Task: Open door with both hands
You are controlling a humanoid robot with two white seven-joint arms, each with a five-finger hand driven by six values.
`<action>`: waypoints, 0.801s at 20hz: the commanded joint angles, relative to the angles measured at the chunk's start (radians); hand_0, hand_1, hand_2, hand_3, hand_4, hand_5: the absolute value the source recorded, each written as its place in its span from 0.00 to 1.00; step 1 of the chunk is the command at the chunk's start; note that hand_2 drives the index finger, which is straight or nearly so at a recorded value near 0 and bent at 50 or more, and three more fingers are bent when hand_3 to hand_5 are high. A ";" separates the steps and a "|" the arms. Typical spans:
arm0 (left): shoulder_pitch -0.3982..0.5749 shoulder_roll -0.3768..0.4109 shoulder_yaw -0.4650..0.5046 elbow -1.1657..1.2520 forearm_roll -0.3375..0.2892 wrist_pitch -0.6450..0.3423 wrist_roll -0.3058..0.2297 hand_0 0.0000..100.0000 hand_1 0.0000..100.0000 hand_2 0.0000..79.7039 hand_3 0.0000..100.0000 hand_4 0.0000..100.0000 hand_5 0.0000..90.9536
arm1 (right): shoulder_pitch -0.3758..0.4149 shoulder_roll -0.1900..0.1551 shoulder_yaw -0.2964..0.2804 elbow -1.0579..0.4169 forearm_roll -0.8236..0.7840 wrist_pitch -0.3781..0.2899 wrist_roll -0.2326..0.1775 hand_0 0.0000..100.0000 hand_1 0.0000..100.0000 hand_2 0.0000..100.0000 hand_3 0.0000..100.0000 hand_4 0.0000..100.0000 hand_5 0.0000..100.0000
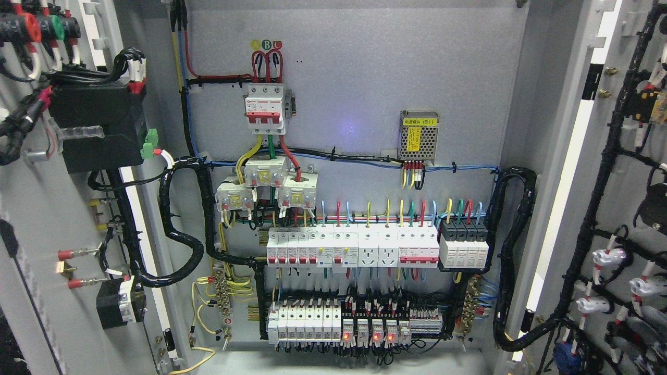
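Observation:
An electrical cabinet stands with both doors swung wide. The left door (pixel 47 250) shows its inner face at the picture's left, carrying a black box (pixel 96 125) and bundled wires. The right door (pixel 625 208) shows its inner face at the far right, with black cable looms and white connectors. Between them the grey back panel (pixel 365 78) is fully exposed. Neither of my hands nor any arm appears in the head view.
On the panel sit a red-and-white main breaker (pixel 266 107), three current transformers (pixel 266 185), a row of white breakers and sockets (pixel 354 247), a lower terminal row with red lights (pixel 365 328) and a meshed power supply (pixel 418 136). Black conduit (pixel 182 229) loops to each door.

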 commanded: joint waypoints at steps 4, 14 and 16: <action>-0.009 -0.077 0.202 -0.284 0.078 -0.808 0.004 0.00 0.00 0.00 0.00 0.00 0.00 | -0.003 0.000 0.006 0.000 0.001 0.001 -0.003 0.00 0.00 0.00 0.00 0.00 0.00; 0.075 -0.023 0.453 -0.284 0.209 -0.892 0.009 0.00 0.00 0.00 0.00 0.00 0.00 | 0.000 0.020 -0.006 0.005 -0.006 0.011 -0.003 0.00 0.00 0.00 0.00 0.00 0.00; 0.106 -0.004 0.502 -0.284 0.242 -0.903 0.009 0.00 0.00 0.00 0.00 0.00 0.00 | 0.003 0.033 -0.006 0.024 -0.006 0.011 -0.004 0.00 0.00 0.00 0.00 0.00 0.00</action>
